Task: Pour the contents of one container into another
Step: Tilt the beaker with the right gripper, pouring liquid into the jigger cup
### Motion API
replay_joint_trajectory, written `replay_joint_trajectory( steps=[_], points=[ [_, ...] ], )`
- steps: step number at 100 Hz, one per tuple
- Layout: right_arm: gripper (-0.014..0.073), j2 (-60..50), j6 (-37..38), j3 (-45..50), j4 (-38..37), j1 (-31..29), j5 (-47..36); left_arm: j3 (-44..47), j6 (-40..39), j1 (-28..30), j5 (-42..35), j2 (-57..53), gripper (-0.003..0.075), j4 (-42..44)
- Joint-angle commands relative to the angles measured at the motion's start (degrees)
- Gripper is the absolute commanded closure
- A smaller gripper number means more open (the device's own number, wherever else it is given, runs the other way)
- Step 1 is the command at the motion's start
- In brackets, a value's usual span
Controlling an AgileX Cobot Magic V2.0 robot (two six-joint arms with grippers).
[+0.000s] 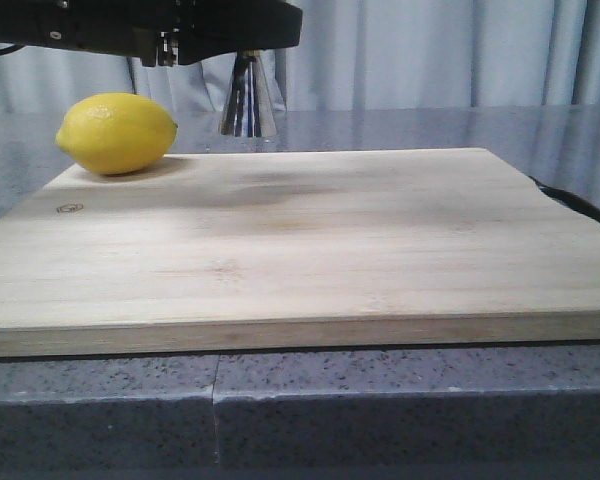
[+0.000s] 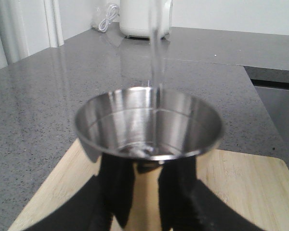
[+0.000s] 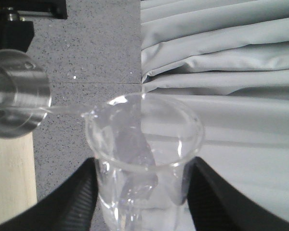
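Your grey surface (image 1: 400, 130) carries a wooden board (image 1: 310, 240) with a lemon (image 1: 117, 132) at its far left corner; above the board's far edge your left end effector (image 2: 147, 192) is clamped on the jigger (image 2: 149, 127), upright, its fingers (image 2: 114, 192) either side of the waist; your right end effector (image 3: 142, 192) grips the beaker (image 3: 144, 144), tipped toward the jigger, and a thin clear stream (image 2: 156, 57) runs from the spout into the jigger's bowl.
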Motion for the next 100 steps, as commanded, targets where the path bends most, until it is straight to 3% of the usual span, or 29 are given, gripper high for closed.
replay_joint_trajectory(
  steps=[1,100],
  points=[
    [0.0283,-2.0,-0.9,-2.1,-3.0,0.0,-2.9,-1.6,-0.4,-0.5,5.7,-2.9,0.0542,-5.1],
    [0.0283,-2.0,-8.2,-2.1,-3.3,0.0,-5.1,-1.6,-0.4,-0.5,5.7,-2.9,0.0542,-5.1]
  ],
)
